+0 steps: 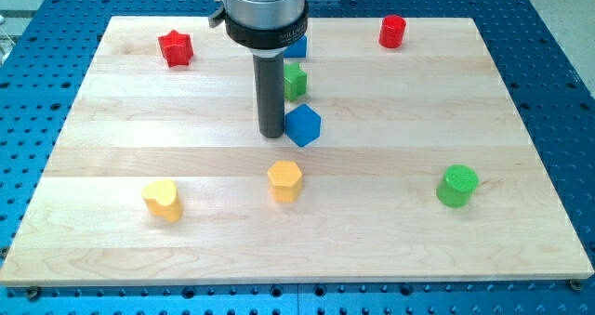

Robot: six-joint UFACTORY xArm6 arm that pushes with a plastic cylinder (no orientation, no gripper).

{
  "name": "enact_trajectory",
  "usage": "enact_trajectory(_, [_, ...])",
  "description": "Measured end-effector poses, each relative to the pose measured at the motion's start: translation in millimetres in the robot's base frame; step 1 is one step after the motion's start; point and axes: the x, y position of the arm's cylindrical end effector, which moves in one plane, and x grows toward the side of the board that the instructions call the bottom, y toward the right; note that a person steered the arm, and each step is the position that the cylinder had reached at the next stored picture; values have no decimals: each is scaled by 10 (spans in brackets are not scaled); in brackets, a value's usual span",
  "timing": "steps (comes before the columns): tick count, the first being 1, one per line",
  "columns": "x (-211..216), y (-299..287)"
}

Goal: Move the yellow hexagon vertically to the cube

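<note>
Yellow hexagonal plastic block [284, 180] sits low-centre on the bench, w/ the blue plastic cube [303, 125] just above it. My tip [271, 134] is beside the cube's left, just above the hexagon. No pincer here. Risk: tip knocks the cube en route. Pale wooden bench [390, 101], blue perforated base [558, 64] around.

We see our tip [272, 134] mid-board, just left of the blue cube [303, 125]; the yellow hexagon [284, 180] lies below them, nearer the board's [112, 148] bottom edge.
</note>
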Motion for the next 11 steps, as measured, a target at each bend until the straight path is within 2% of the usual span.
enact_trajectory(1, [0, -280])
enact_trajectory(2, [0, -1323])
enact_trajectory(3, [7, -1699])
enact_trajectory(5, [7, -1558])
enact_trajectory(6, [7, -837])
enact_trajectory(8, [25, -275])
enact_trajectory(9, [25, -351])
enact_trajectory(11, [22, -1425])
